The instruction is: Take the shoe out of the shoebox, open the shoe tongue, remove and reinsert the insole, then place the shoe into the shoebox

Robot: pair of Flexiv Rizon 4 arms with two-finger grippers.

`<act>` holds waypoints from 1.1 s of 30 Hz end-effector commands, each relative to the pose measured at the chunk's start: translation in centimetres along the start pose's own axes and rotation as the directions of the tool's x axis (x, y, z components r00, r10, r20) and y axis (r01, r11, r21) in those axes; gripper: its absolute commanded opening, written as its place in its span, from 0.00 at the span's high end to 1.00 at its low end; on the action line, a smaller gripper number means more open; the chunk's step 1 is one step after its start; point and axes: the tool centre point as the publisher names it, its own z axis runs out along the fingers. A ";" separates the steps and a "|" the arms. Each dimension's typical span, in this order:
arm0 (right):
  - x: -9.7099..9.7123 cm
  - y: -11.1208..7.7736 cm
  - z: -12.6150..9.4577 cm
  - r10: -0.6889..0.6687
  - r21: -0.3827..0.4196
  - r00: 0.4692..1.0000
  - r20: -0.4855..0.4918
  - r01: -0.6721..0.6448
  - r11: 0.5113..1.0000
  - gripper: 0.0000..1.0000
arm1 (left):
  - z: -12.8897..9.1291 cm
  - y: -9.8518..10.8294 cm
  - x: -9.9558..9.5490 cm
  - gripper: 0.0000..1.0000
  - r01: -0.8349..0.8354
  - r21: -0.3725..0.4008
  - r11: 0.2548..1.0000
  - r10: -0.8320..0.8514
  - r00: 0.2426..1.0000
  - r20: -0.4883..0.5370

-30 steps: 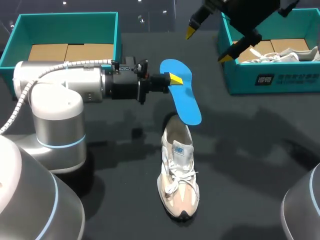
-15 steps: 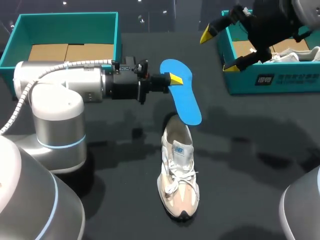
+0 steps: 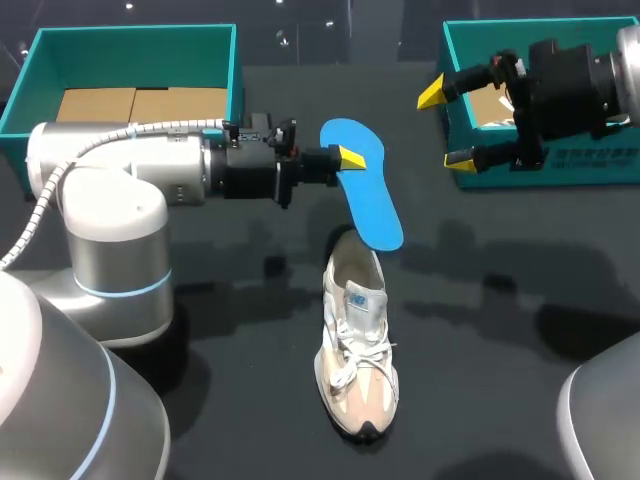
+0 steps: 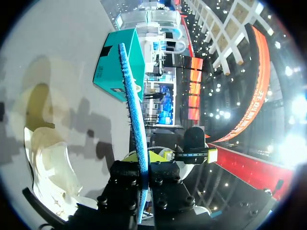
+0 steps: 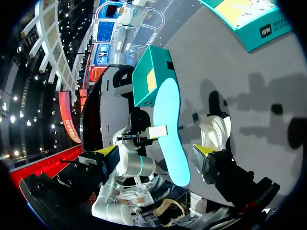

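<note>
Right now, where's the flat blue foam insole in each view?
Head view: flat blue insole at table centre, clamped in the left gripper, over the heel of the beige lace-up sneaker.
Left wrist view: insole edge-on between that gripper's fingers, pointing ahead.
Right wrist view: insole face-on, ahead of the open right gripper.
Shared landmark: the sneaker, beside the insole in all three.

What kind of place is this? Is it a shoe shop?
Probably a robot practice table, not a shop. The left gripper holds a blue insole near a sneaker on a dark table, with teal shoeboxes behind.
</note>
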 end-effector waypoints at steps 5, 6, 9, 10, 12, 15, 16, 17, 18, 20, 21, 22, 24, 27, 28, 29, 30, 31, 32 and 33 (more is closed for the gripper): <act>-1.8 -0.1 1.1 0.003 0.021 0.936 -0.351 0.005 1.000 0.00 | 0.0 0.1 0.0 1.00 0.000 0.001 1.000 0.000 1.000 0.001; -1.8 -0.1 1.2 0.001 0.022 0.935 -0.355 0.007 1.000 0.00 | 0.0 0.1 0.0 1.00 0.000 0.001 1.000 0.000 1.000 0.001; -2.0 -0.1 1.4 -0.004 0.027 0.933 -0.361 0.015 1.000 0.00 | 0.0 0.1 0.0 1.00 0.000 0.001 1.000 0.000 1.000 0.001; -2.1 -0.1 1.5 -0.007 0.029 0.932 -0.361 0.019 0.999 0.00 | 0.0 0.1 0.0 1.00 0.000 0.001 1.000 0.000 1.000 0.001; -2.2 -0.2 1.8 -0.014 0.033 0.932 -0.363 0.028 0.999 0.00 | 0.0 0.1 0.0 1.00 0.000 0.001 1.000 0.000 1.000 0.001; -2.4 -0.2 2.2 -0.024 0.042 0.930 -0.367 0.043 0.998 0.00 | 0.0 0.1 0.0 1.00 0.000 0.001 1.000 0.000 1.000 0.001; -2.5 -0.2 2.4 -0.025 0.045 0.929 -0.369 0.044 0.998 0.00 | 0.0 0.1 0.0 1.00 0.000 0.001 1.000 0.000 1.000 0.001; -2.5 -0.2 2.4 -0.025 0.051 0.930 -0.366 0.047 0.998 0.00 | 0.0 0.1 0.0 1.00 0.000 0.001 1.000 0.000 1.000 0.001; -2.5 -0.2 2.5 -0.026 0.054 0.931 -0.365 0.049 0.997 0.00 | 0.0 0.1 0.0 1.00 0.000 0.001 1.000 0.000 1.000 0.001; -2.6 -0.2 2.6 -0.023 0.060 0.932 -0.362 0.048 0.997 0.00 | 0.0 0.1 0.0 1.00 0.000 0.001 1.000 0.000 1.000 0.001; -2.6 -0.2 2.6 -0.024 0.060 0.932 -0.360 0.048 0.997 0.00 | 0.0 0.1 0.0 1.00 0.000 0.001 1.000 0.000 1.000 0.001; -2.6 -0.3 2.6 -0.026 0.059 0.933 -0.360 0.050 0.997 0.00 | 0.0 0.1 0.0 1.00 0.000 0.001 1.000 0.000 1.000 0.001; -2.5 -0.3 2.5 -0.036 0.053 0.932 -0.360 0.058 0.997 0.00 | 0.0 0.1 0.0 1.00 0.000 0.001 1.000 0.000 1.000 0.001; -2.5 -0.4 2.5 -0.044 0.045 0.930 -0.365 0.065 0.997 0.00 | 0.0 0.1 0.0 1.00 0.000 0.001 1.000 0.000 1.000 0.001; -2.5 -0.4 2.5 -0.046 0.044 0.930 -0.365 0.066 0.997 0.00 | 0.0 0.1 0.0 1.00 0.000 0.001 1.000 0.000 1.000 0.001; -2.5 -0.4 2.5 -0.048 0.042 0.929 -0.366 0.067 0.997 0.00 | 0.0 0.1 0.0 1.00 0.000 0.001 1.000 0.000 1.000 0.001; -2.4 -0.3 2.5 -0.053 0.039 0.927 -0.370 0.073 0.997 0.00 | 0.0 0.1 0.0 1.00 0.000 0.001 1.000 0.000 1.000 0.001; -2.4 -0.3 2.5 -0.059 0.036 0.924 -0.377 0.078 0.996 0.00 | 0.0 0.1 0.0 1.00 0.000 0.001 1.000 0.000 1.000 0.001; -2.4 -0.3 2.5 -0.068 0.033 0.918 -0.391 0.088 0.996 0.00 | 0.0 0.1 0.0 1.00 0.000 0.001 1.000 0.000 1.000 0.001; -2.4 -0.3 2.6 -0.075 0.038 0.911 -0.405 0.099 0.994 0.00 | 0.0 0.1 0.0 1.00 0.000 0.001 1.000 0.000 1.000 0.001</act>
